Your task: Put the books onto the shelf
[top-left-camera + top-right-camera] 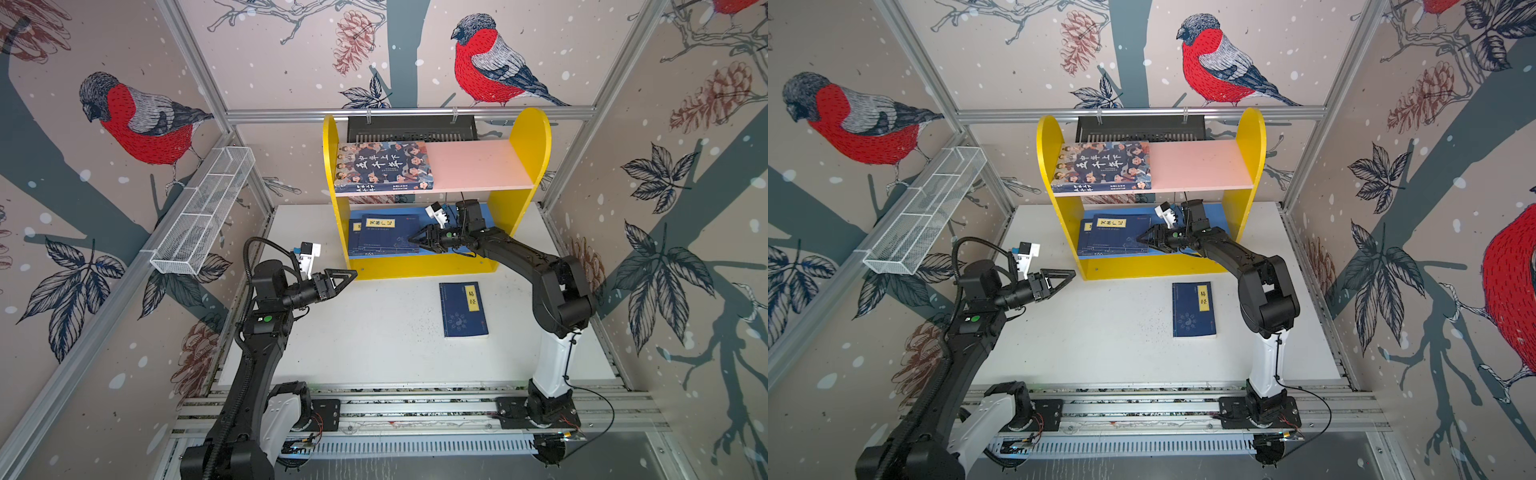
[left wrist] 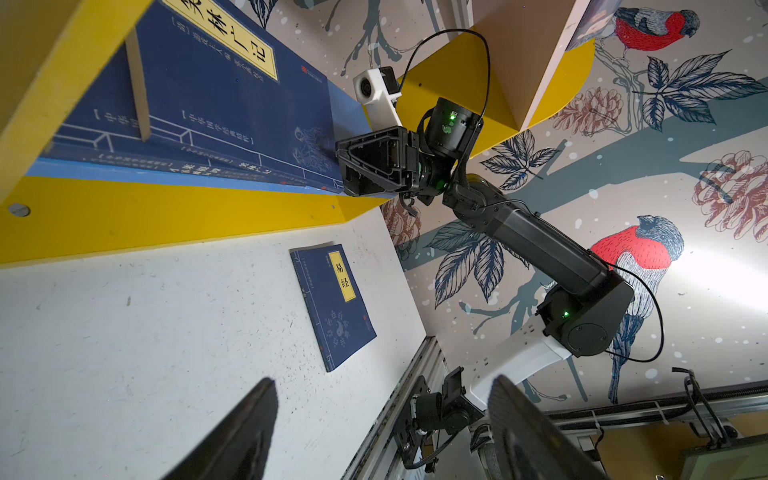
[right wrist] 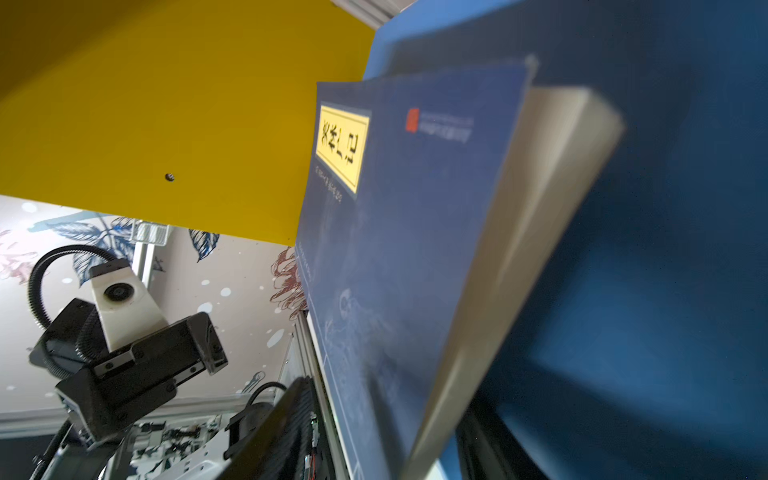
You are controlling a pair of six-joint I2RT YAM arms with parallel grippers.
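Spread wide at the front of the left wrist view, the left gripper (image 2: 382, 424) has nothing between its fingers and hovers above the white table (image 1: 374, 353), just off the front left corner of the shelf (image 1: 528, 137). The right gripper (image 1: 412, 240) reaches in under the pink upper board (image 1: 478, 166) to the right edge of the top navy book (image 1: 386, 235). That book lies on one other navy book on the blue lower board (image 2: 347, 112). Its jaws stand parted on either side of that edge, and a gap shows beside the cover in the right wrist view, so the book looks let go rather than gripped. An illustrated book (image 1: 382, 166) rests flat on the pink board, and one navy book (image 1: 463, 309) is still on the table, well apart from the shelf. If a finger sits beneath the top book, pulling straight back could drag it off the other book. Lifting too early could knock the pink board and shift the shelf.
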